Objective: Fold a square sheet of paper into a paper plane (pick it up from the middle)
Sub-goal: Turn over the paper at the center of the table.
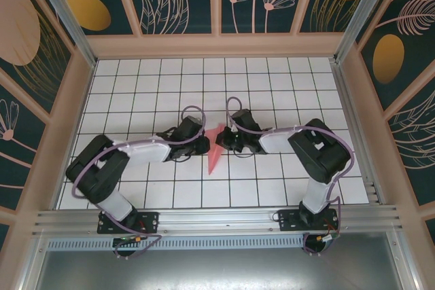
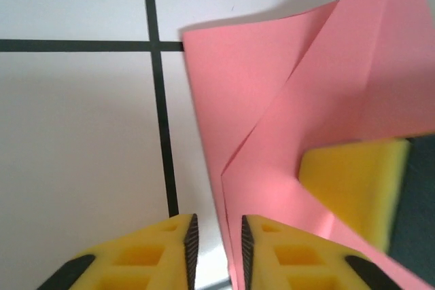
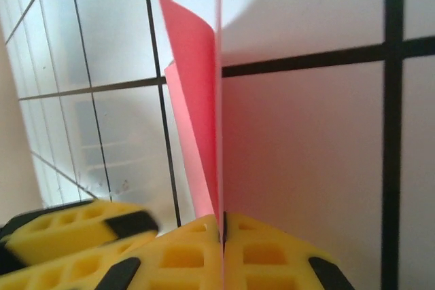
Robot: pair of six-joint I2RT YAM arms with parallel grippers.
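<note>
sheet of paper [image 1: 215, 151]: salmon-pink, plain, creased into a slim pointed shape. sits near the middle of the tabletop [image 1: 272, 86], tip toward 6 o'clock and wider end toward 12 o'clock in the top view. layers fanned apart, not pressed flat. in the left wrist view, appears as overlapping flaps with a sharp crease running up toward 1 o'clock.

right claw [image 3: 222, 225]: at the paper's 3 o'clock in the top view. yellow pads pressed tight together, with the paper's edge pinched in the seam between them and rising straight toward 12 o'clock in its own wrist view. firm hold on the sheet.

left claw [image 2: 217, 242]: at the paper's 9 o'clock in the top view, close to the other claw. yellow pads a narrow slit apart. lower edge of the paper hangs inside that slit, close to the pad at 3 o'clock, with bare tabletop showing between it and the pad at 9 o'clock. no squeeze on the paper.

tabletop: white tiles, black grid lines.

arms: black and white, lilac cables, elbows bent outward toward 9 and 3 o'clock.
</note>
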